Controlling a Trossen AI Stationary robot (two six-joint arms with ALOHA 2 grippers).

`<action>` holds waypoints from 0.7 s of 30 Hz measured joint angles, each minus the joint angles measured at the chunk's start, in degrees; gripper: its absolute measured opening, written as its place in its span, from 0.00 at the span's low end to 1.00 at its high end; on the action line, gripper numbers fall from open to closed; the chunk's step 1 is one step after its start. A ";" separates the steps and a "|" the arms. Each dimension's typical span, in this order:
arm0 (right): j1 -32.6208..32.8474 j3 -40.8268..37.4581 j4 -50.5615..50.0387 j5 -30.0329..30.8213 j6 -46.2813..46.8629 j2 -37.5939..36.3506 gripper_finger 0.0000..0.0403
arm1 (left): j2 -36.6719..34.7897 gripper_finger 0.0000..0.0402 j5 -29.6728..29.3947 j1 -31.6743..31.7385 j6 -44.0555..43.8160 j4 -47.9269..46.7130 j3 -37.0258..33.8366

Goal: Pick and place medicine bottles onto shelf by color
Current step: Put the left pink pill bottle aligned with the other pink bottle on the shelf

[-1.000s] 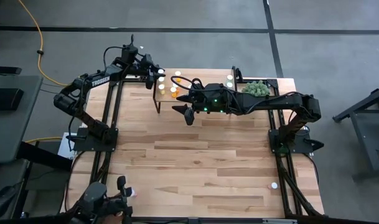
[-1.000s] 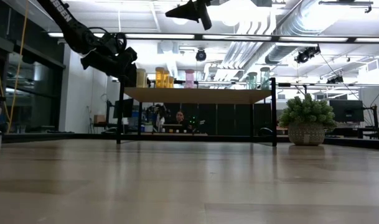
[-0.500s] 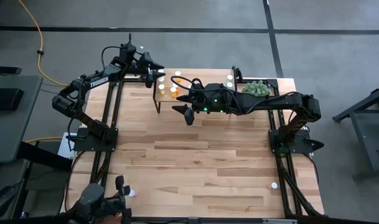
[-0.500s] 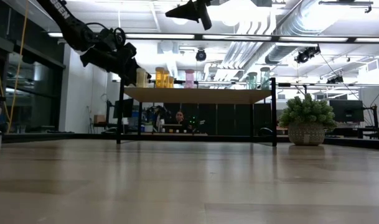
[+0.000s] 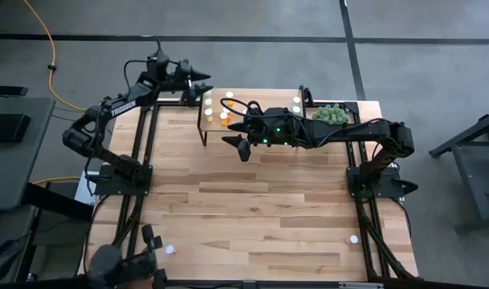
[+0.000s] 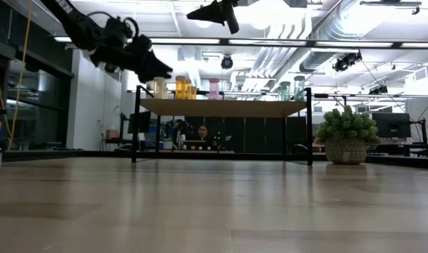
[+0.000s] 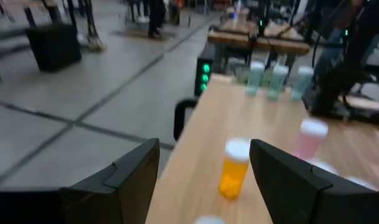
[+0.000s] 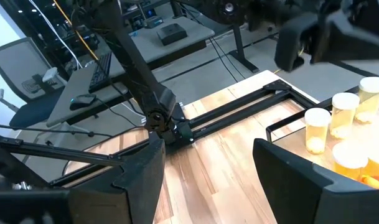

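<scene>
Your left gripper (image 5: 202, 77) is up in the air, just past the far left corner of the shelf (image 6: 221, 107), and its two fingers are spread wide with nothing between them. From its wrist view you can see an orange bottle (image 7: 234, 168) with a white cap standing on the shelf top, a pink bottle (image 7: 310, 138) a little farther on, and three pale blue bottles (image 7: 276, 79) at the far end. From above, the yellow bottles (image 5: 208, 102) stand at the shelf's left end, next to the orange ones. Your right gripper (image 5: 239, 146) hangs high over the table, just in front of the shelf, and its fingers are wide apart too, holding nothing. A green plant ball (image 5: 332, 114) sits in its pot on the table at the right end of the shelf.
</scene>
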 joint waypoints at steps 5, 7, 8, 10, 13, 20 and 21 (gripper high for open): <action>0.00 0.00 0.00 0.02 -0.01 0.00 0.59 | -4.29 0.60 -0.07 0.00 -6.85 4.79 -0.01; 0.00 0.00 0.00 0.02 -0.01 0.00 0.59 | -6.83 0.60 0.45 -0.27 -10.24 6.63 0.00; 0.00 0.00 0.00 0.01 -0.01 0.00 0.59 | -8.26 0.60 0.86 -0.52 -11.82 7.29 0.01; 0.00 0.00 0.00 0.01 -0.05 0.00 0.59 | -11.39 0.60 2.30 -1.36 -14.77 8.18 0.01; 0.00 0.00 0.00 0.00 -1.15 0.00 0.59 | -16.48 0.60 3.50 -3.62 -19.53 7.94 0.01; 0.00 0.00 -0.26 -0.02 -6.30 -1.43 0.59 | -28.44 0.60 3.91 -13.06 -23.69 2.32 0.05; 0.00 0.00 -0.46 -0.03 -6.87 -2.02 0.59 | -29.80 0.60 2.38 -14.74 -23.37 0.41 0.05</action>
